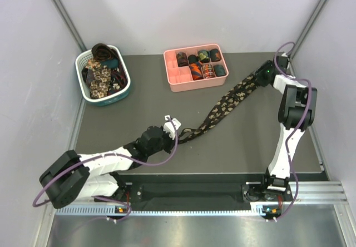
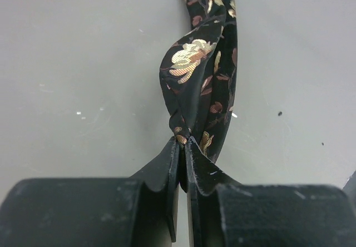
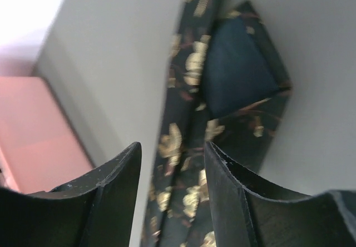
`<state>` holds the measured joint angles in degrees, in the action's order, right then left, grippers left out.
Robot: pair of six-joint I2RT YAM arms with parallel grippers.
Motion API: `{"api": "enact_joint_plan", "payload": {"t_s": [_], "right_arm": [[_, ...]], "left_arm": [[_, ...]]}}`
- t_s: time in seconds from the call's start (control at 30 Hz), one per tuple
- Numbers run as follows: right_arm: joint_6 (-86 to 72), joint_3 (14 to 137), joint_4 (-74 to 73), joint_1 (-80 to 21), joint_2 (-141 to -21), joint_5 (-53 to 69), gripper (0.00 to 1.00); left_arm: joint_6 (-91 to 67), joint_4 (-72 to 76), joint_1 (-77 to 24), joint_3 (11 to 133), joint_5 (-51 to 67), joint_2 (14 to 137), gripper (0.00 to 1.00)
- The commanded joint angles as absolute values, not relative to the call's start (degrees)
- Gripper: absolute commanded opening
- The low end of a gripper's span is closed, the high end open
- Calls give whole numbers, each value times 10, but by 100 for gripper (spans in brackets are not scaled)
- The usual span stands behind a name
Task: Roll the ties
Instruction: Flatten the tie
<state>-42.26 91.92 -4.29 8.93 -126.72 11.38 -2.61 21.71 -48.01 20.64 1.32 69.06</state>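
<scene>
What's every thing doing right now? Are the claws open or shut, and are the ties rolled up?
Long tie: unrolled, stretched out across the table.
Left claw: shut on the long tie's narrow end.
Right claw: open, over its wide pointed end.
Pink tray: partly filled with rolled ties.
Basket: full of loose ties.

A dark grey surface (image 1: 144,105) with a matte finish fills the middle. Pale, plain walls close it on three sides: a back wall (image 1: 183,13), a left wall (image 1: 28,91) and a right wall (image 1: 340,91). Thin metal posts (image 1: 62,13) stand slanted in the two far corners. At the near edge runs a slotted metal rail (image 1: 183,208), and below it a shiny metal sheet (image 1: 194,231) reflects soft, even light.
</scene>
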Motion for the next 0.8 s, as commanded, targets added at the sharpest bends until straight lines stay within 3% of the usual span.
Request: {"api": "enact_joint_plan", "payload": {"t_s": [0.0, 0.47, 0.6, 0.77], "right_arm": [[-433, 940, -40, 80, -1277, 98, 49], [-439, 1012, -61, 56, -1334, 98, 40], [-445, 1035, -69, 51, -1352, 98, 30], [-454, 1043, -61, 49, -1368, 120, 0]], "left_arm": [[-35, 228, -482, 193, -18, 653, 12], [-33, 231, -483, 186, -18, 637, 13], [-33, 229, -483, 189, -18, 639, 13], [-37, 225, -483, 185, -29, 623, 18]]}}
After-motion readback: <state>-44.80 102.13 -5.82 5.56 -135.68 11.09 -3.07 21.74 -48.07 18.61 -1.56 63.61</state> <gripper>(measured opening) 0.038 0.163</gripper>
